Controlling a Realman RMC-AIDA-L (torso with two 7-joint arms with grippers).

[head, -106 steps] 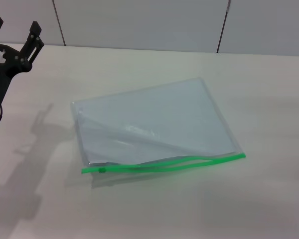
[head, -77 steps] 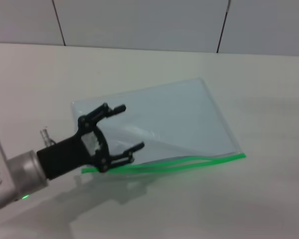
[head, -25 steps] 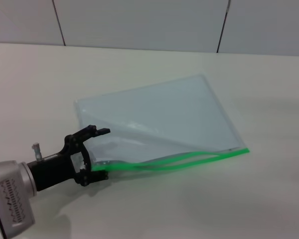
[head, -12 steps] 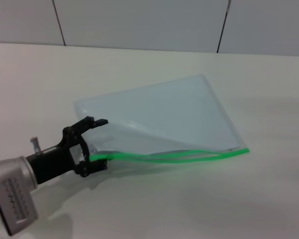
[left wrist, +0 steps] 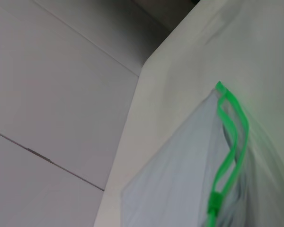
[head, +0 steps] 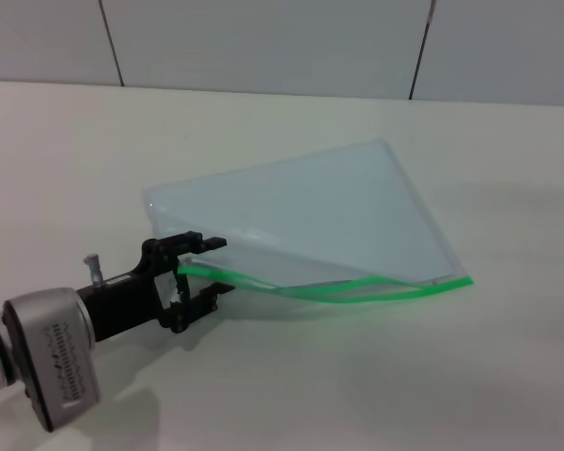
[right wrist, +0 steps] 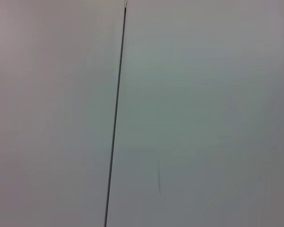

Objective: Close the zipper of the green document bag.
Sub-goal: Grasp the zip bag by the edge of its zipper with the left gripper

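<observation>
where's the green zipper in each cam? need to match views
Head view: the zipper runs along the near edge of the green document bag, from the left gripper rightward to the bag's corner.
Left wrist view: the zipper runs lower right, ending at a corner.
Right wrist view: not in it.
Shared landmark: the zipper's far end corner.
</observation>
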